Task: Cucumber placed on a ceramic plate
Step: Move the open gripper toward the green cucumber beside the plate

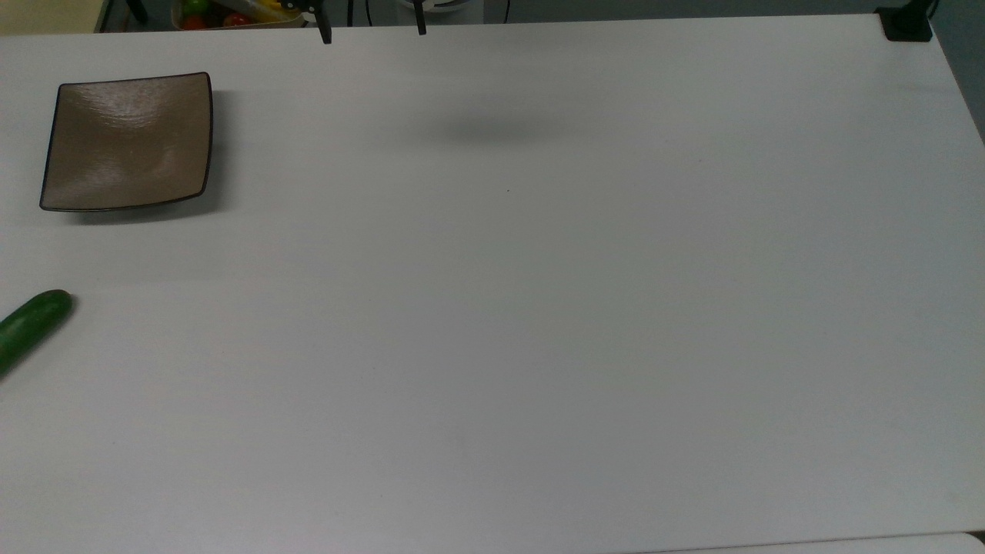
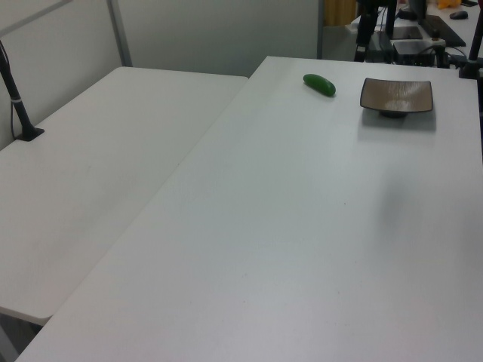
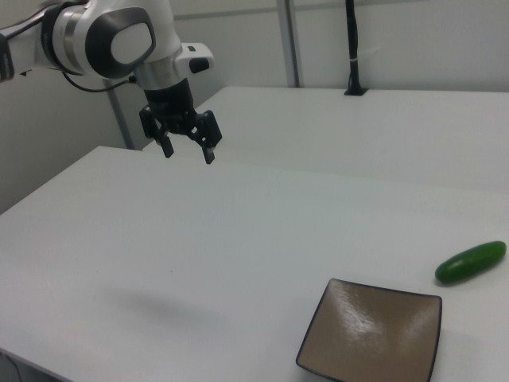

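So far nothing of the job is done, as I read it. My gripper (image 3: 188,149) hangs high over the table (image 1: 539,346) with its fingers spread wide and nothing between them; in the top view their two dark tips poke in at the upper edge. The cucumber (image 3: 470,263) lies flat on the bare tabletop, near the plate (image 3: 372,336) but clearly apart from it, and the plate holds nothing. Everything is left: travel over, come down, grasp, lift, carry across, release.

For room, I have plenty. The tabletop between my gripper and the two things is bare, so I judge the approach can run straight with nothing to dodge. What worries me is the edges. In the left view the cucumber (image 2: 319,84) sits close to the table's far end and the plate (image 2: 397,96) is to its right along that same end. In the top view the cucumber (image 1: 31,328) runs off the top view's left edge, with the plate (image 1: 127,141) above it. A nudge could roll it, I think, since it is round and smooth, so I would come down squarely across its middle. A second table (image 2: 98,166) adjoins along the left view's left.
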Motion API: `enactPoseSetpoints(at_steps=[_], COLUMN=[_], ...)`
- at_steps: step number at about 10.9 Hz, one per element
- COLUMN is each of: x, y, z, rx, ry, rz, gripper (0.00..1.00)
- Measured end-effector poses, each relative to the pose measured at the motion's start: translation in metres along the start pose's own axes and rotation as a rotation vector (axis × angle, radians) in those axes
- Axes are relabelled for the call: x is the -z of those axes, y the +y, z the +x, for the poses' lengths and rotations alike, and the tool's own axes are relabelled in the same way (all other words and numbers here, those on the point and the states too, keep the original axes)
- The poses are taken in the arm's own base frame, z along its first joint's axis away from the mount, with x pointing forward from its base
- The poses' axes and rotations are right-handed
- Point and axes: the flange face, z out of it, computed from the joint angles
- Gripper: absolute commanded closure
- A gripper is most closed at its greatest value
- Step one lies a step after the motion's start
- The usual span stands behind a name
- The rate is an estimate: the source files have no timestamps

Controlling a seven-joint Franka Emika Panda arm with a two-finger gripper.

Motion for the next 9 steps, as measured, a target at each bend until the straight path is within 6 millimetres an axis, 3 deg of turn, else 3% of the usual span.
enactPoseSetpoints(at_steps=[9], x=[-0.0014], y=[0.0009], z=[0.0001], rx=[0.008], ry=[-0.002], rz=[0.000], gripper=[0.00])
